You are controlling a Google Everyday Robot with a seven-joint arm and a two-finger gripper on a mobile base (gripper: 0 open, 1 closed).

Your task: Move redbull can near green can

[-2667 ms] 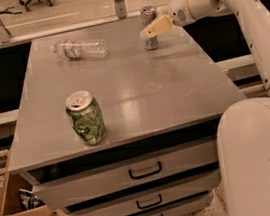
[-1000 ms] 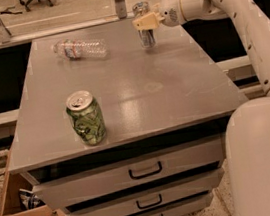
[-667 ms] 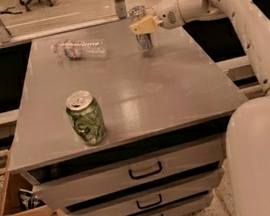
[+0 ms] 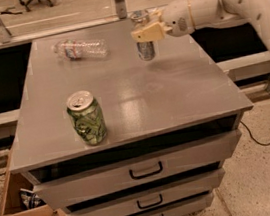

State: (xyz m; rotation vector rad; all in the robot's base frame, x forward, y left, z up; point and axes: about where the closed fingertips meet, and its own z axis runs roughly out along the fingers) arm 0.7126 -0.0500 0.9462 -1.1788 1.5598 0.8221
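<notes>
**Camera view: claw (image 4: 145, 31) grips redbull can (image 4: 146, 51) at the back of the worktop (image 4: 172, 89)**

A white robot arm reaches in from the right. Its claw is clamped on the upper part of the slim redbull can, near the worktop's far edge. Whether the can's base touches the surface is unclear. The green can (image 4: 87, 119) stands upright at front left, well apart. A plastic bottle (image 4: 79, 48) lies on its side at back left. The carry seems to be starting. Next, the can likely needs to travel forward and left, then be set down beside the green can without knocking it.
</notes>
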